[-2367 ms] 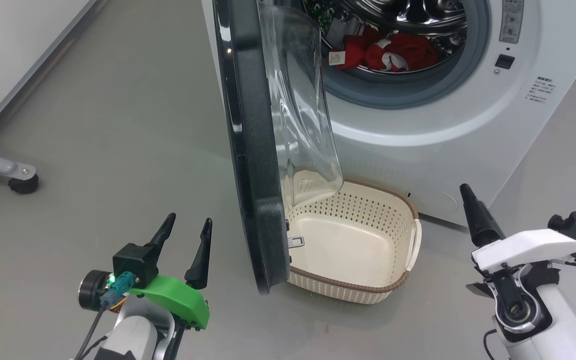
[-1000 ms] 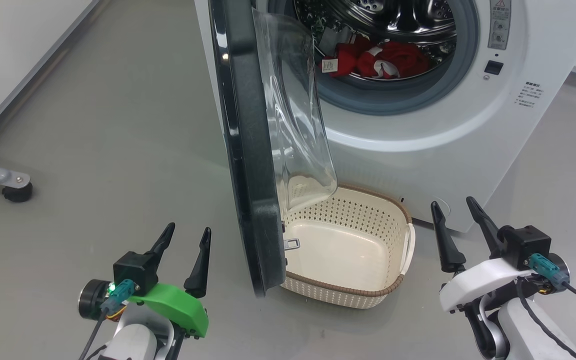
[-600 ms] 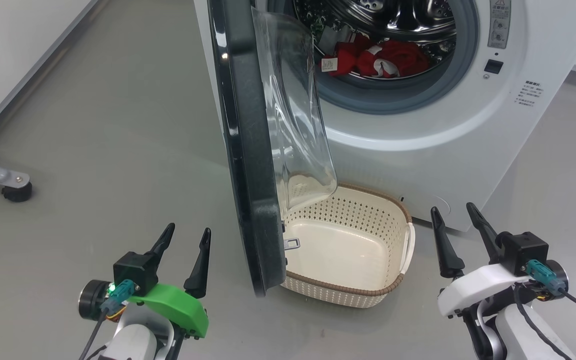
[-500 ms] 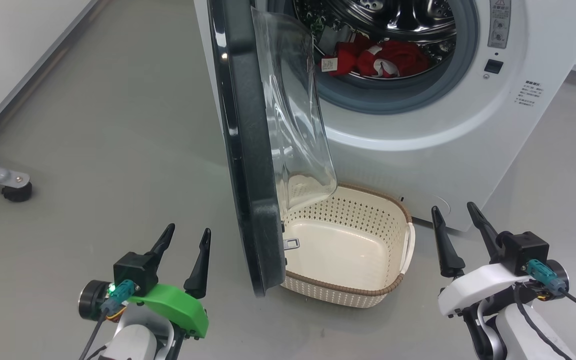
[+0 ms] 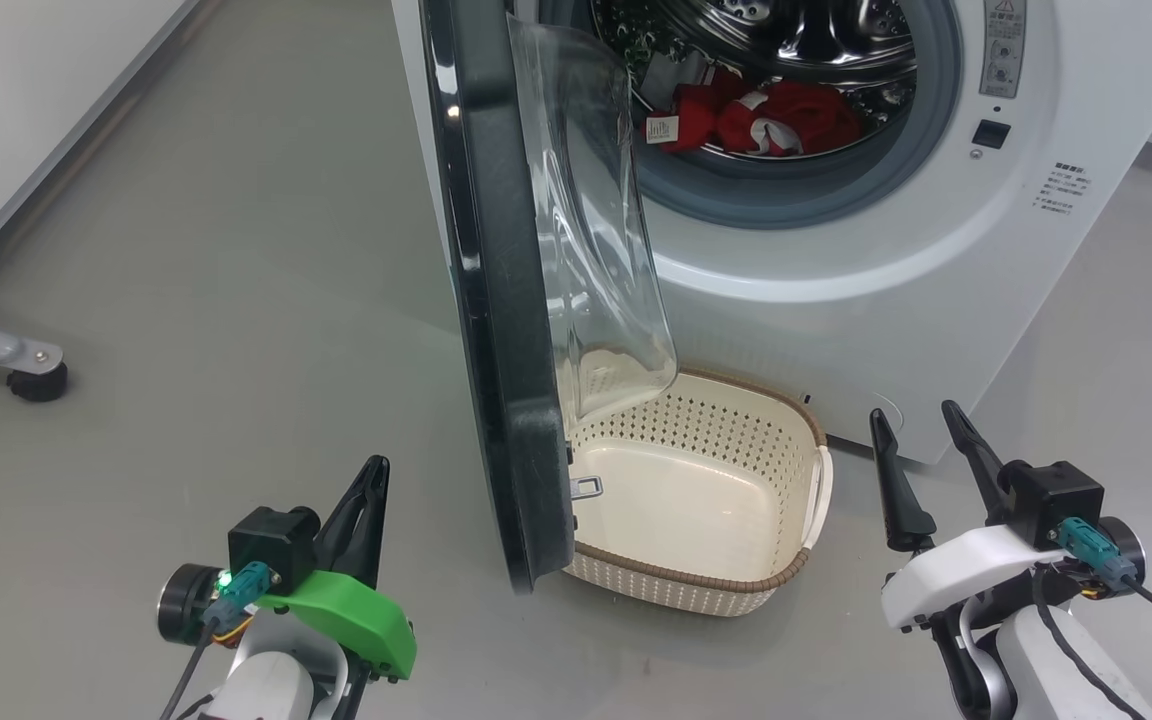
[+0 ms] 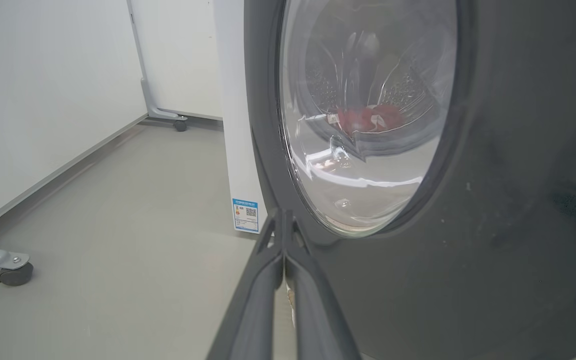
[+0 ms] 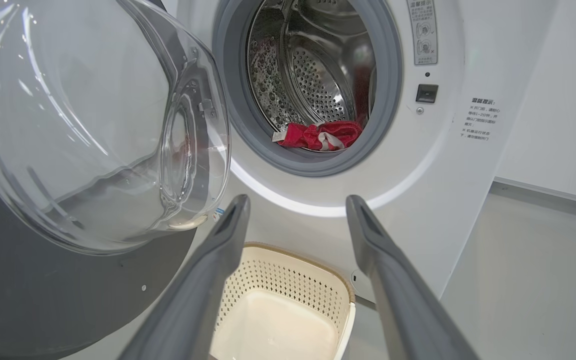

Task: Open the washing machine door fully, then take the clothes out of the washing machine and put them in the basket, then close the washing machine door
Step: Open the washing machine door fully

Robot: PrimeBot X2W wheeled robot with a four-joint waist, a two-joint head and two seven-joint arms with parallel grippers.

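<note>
At the far left, a grey caster leg (image 5: 28,362) stands on the floor, well apart from the work. The left gripper (image 5: 377,464) is low at the near left, and one change is recorded: its fingers, spread half a second earlier, are now clenched together on nothing. In the left wrist view the left gripper (image 6: 283,216) points at the lower outer face of the door (image 6: 468,260). No contact is confirmed, since a strip of floor is seen between the two from the head camera. The door (image 5: 496,300) stands edge-on to the robot, roughly square to the front of the machine (image 5: 886,260), and is unmoved over the last second. It is judged to be only partly open, with its glass bowl overhanging the left part of the basket (image 5: 818,432). The basket sits on the floor against the foot of the machine and is empty. The clothes (image 5: 786,112) lie at the bottom of the drum, untouched, and their white tag is turned towards the opening. The right gripper (image 5: 912,412) is held near the right of the basket with its jaws released and nothing between them. Along its fingers, the drum opening and the clothes (image 7: 320,135) are in line. The closing of the left fingers is judged to be preparation for working the door wider as a single probe. Removal of the clothes has not begun.
</note>
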